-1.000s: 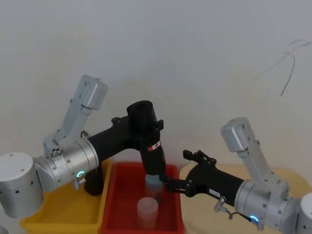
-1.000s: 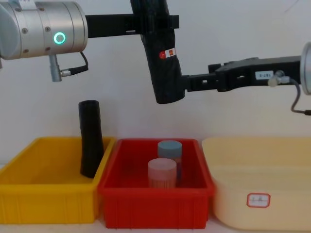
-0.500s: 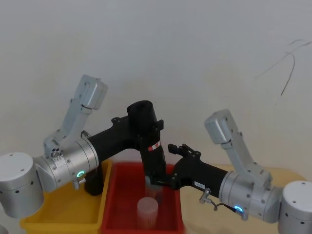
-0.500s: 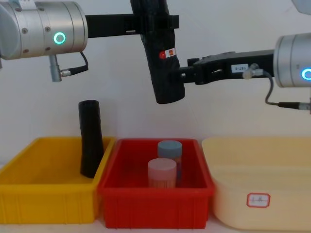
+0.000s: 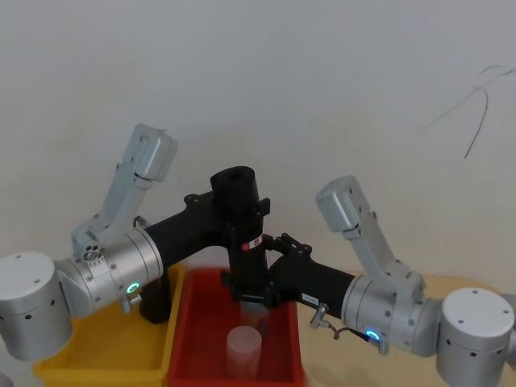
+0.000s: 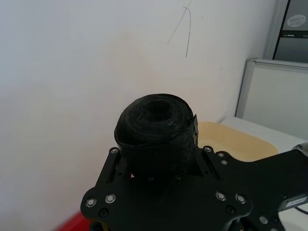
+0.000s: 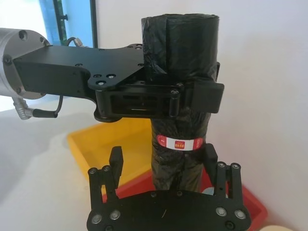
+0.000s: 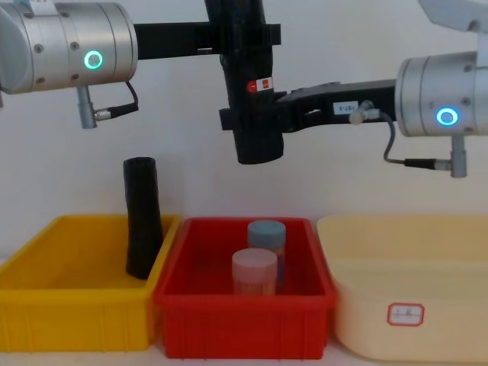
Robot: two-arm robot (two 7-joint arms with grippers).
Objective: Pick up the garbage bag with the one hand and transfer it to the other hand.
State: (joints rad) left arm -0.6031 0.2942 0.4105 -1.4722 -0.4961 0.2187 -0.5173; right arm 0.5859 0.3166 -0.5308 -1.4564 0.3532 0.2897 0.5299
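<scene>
Garbage bag [image 8: 255, 149]: near-upright roll held in the air over the red bin [image 8: 244, 320], upper part clamped in left tool [image 8: 242, 34]; right tool [image 7: 162, 156], fingers apart, straddles its lower part just below the sticker [image 7: 179, 142], not yet closed.

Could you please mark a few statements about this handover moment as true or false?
1. The left gripper holds the garbage bag in the air over the red bin. True.
2. The right gripper has its jaws clamped on the bag. False: they straddle its lower part, open, with a gap on one side.
3. A slimmer black roll stands in the yellow bin. True.
4. Both jars sit in the yellow bin. False: they are in the red bin.
</scene>
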